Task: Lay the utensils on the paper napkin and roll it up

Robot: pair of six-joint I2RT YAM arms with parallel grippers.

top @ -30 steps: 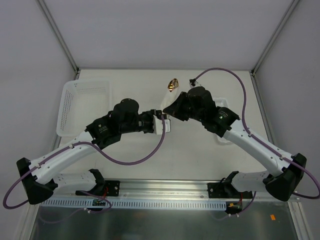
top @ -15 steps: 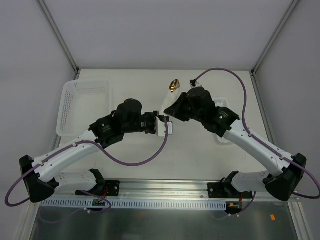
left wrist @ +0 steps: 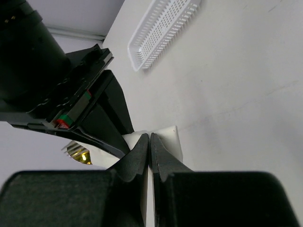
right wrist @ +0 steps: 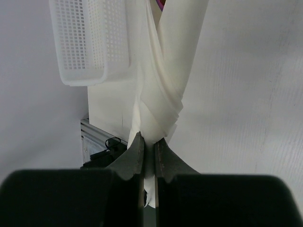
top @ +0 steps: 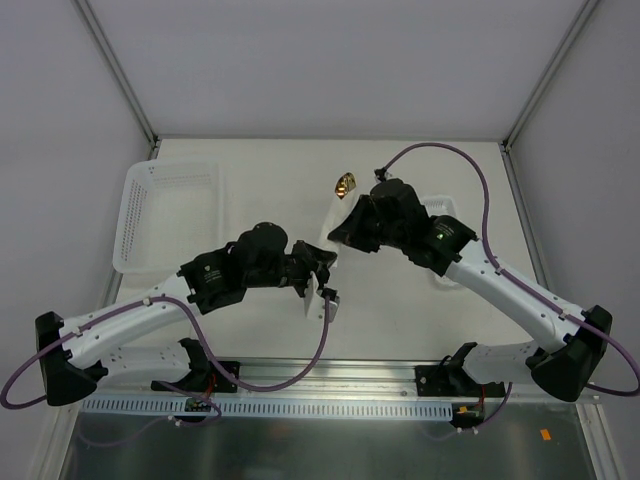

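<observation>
From above, we see the thin white paper napkin (top: 336, 206) rolled into a narrow strip near the middle of the pale table (top: 260, 160), running from about 12 to 6 o'clock. The shiny gold spoon bowl (top: 345, 184) pokes out of its 12 o'clock end. The right gripper (top: 335, 233) meets the roll from 3 o'clock, and the left gripper (top: 322, 272) meets it lower down from 9 o'clock. A white perforated plastic basket (top: 170, 215) lies at 9 o'clock, well apart.

In the left wrist view, the left gripper (left wrist: 150, 137) has its fingers pressed together on a thin edge of the napkin (left wrist: 165, 139). The gold bowl (left wrist: 78, 152) glints at 9 o'clock.

In the right wrist view, the right gripper (right wrist: 148, 142) pinches the twisted napkin roll (right wrist: 161, 94). The same white basket (right wrist: 90, 42) sits at 11 o'clock.
</observation>
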